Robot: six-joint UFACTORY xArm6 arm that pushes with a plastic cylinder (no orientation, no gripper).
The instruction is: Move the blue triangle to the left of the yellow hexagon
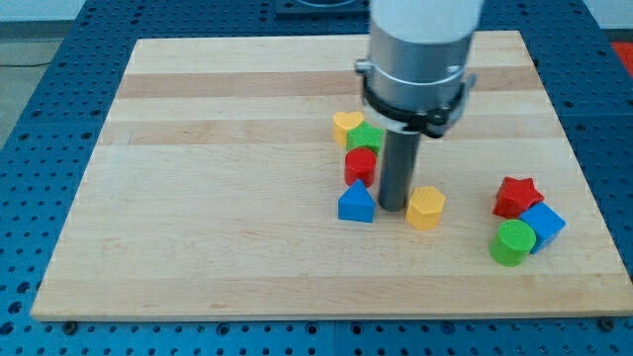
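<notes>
The blue triangle (356,204) lies near the board's middle, just left of my tip (393,208). The yellow hexagon (426,208) lies just right of my tip. The dark rod stands between the two blocks, close to both; I cannot tell whether it touches either. The blue triangle is to the view's left of the yellow hexagon, about one rod's width apart.
A red block (360,165), a green block (366,137) and a yellow heart (347,126) are stacked in a line above the blue triangle. At the right sit a red star (517,195), a blue cube (542,225) and a green cylinder (512,243). The wooden board (198,198) lies on a blue perforated table.
</notes>
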